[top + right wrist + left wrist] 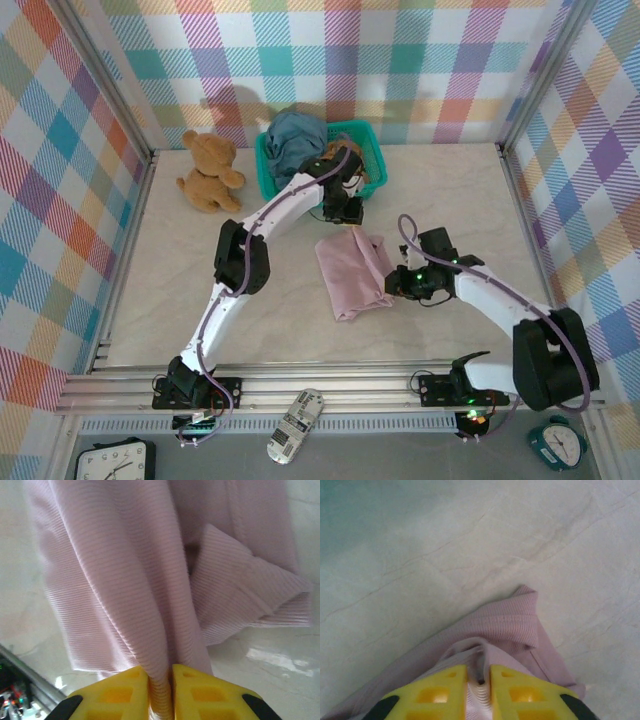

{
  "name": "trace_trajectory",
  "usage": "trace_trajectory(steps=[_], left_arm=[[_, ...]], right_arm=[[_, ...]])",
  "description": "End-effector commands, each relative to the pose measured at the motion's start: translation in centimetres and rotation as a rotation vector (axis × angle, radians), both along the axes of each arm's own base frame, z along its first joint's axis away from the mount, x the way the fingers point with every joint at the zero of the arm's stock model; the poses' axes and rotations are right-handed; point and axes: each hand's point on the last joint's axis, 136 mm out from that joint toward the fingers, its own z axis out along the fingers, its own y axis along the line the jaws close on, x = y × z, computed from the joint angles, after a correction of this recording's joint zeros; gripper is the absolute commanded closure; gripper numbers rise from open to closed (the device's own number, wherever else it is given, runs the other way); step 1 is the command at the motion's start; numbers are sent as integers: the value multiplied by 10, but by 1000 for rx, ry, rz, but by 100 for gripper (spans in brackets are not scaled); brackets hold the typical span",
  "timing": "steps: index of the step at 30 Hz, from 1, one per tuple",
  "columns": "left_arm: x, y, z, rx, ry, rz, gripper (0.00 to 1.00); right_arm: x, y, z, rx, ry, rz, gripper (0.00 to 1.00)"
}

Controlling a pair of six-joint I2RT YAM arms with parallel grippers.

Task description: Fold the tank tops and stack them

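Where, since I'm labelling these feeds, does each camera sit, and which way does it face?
Top external: above and behind, looking down at table, pink top, left arm, right arm.
Left wrist: on that arm, facing down; left pincer grips the pink top.
Right wrist: likewise; right pincer grips it too.
Shared: all three show the pink top.

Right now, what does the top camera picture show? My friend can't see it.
The left gripper and the right gripper both pinch one dusty pink ribbed cloth tank top on a pale marbled table. Behind sit a teal plastic mesh basket holding slate blue cloth and a brown plush teddy bear.
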Motion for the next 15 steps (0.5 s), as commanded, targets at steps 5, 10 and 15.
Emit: trace_trajectory(steps=[5,10,15], left_arm=[[17,-20,18,-65,-110,-41,59],[13,-11,35,-33,-157,-90,52],[-8,15,33,66,-122,-150,49]], right_arm=[[21,-38,-20,-175,7,-118,78],[34,-61,-13,-288,-34,-212,76],[36,-54,8,-251,-66,-183,72]])
